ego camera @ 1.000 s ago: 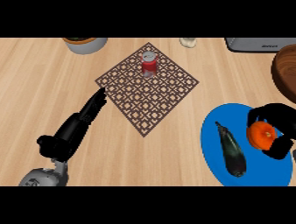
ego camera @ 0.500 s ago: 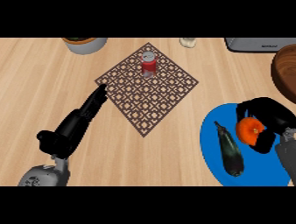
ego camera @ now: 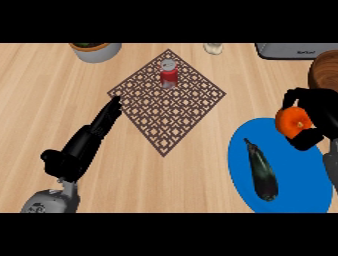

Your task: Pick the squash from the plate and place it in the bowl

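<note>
Squash (ego camera: 292, 121) up off the blue plate (ego camera: 290, 192), right hand (ego camera: 325, 116) curled round it btwn plate & wooden bowl (ego camera: 336, 75), eggplant (ego camera: 263, 169) on plate, left hand (ego camera: 83, 145) flat, fingers straight.

Right hand (ego camera: 325, 116) grips orange squash (ego camera: 293, 121) above blue plate (ego camera: 297, 192), beside wooden bowl (ego camera: 333, 71); eggplant (ego camera: 263, 170) lies on plate.
</note>
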Available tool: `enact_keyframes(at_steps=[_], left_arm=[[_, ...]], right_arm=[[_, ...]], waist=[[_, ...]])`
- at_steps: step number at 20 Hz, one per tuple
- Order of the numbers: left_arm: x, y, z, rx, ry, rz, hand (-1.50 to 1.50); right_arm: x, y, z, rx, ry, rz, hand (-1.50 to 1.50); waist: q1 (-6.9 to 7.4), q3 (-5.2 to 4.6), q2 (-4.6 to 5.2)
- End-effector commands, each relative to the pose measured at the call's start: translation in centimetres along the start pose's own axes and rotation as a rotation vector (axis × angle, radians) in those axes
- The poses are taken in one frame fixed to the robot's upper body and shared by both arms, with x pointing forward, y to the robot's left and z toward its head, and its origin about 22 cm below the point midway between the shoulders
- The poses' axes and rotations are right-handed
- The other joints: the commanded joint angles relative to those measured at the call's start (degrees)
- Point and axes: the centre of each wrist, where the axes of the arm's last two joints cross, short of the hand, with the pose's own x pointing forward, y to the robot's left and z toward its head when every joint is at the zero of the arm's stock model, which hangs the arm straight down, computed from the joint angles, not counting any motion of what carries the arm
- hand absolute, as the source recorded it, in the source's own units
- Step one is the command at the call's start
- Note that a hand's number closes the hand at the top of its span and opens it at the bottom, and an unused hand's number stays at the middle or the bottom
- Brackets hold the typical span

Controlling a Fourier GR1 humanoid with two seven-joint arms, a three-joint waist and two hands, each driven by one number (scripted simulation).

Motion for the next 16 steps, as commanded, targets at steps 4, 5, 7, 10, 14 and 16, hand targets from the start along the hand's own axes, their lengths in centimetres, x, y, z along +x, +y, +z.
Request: enact_keyframes(at_steps=[4,5,7,10,14,16], left_arm=[[-0.5,-0.7,0.4,0.01,0.021,-0.014,0.0],[-0.1,0.8,0.4,0.026,0.001,-0.009,0.0],[0.0,0.5,0.6,-0.023,-0.002,-0.002,0.0],[-0.1,-0.2,-0.2,-0.001,-0.003,0.009,0.0],[-2.1,0.0,0.5,-0.006,-0.002,-0.002,0.0],[-1.4,0.2,-0.2,-0.009,0.018,-0.006,0.0]], right_arm=[[0.1,-7.9,1.4,-0.357,-0.026,-0.259,1.5],[-0.1,-7.7,1.4,-0.387,-0.003,-0.283,1.5],[-0.1,-8.9,0.3,-0.386,0.032,-0.37,1.5],[-2.7,-9.6,1.1,-0.409,0.08,-0.4,1.5],[-6.5,-10.9,-0.1,-0.396,0.163,-0.302,1.5],[-6.9,-10.9,-1.4,-0.413,0.183,-0.225,1.5]], waist=[[-0.77,-0.01,-0.3],[-0.29,0.0,-0.08],[0.37,-0.01,0.08],[0.18,0.0,0.15],[0.54,-0.01,0.29],[0.77,0.0,0.35]])
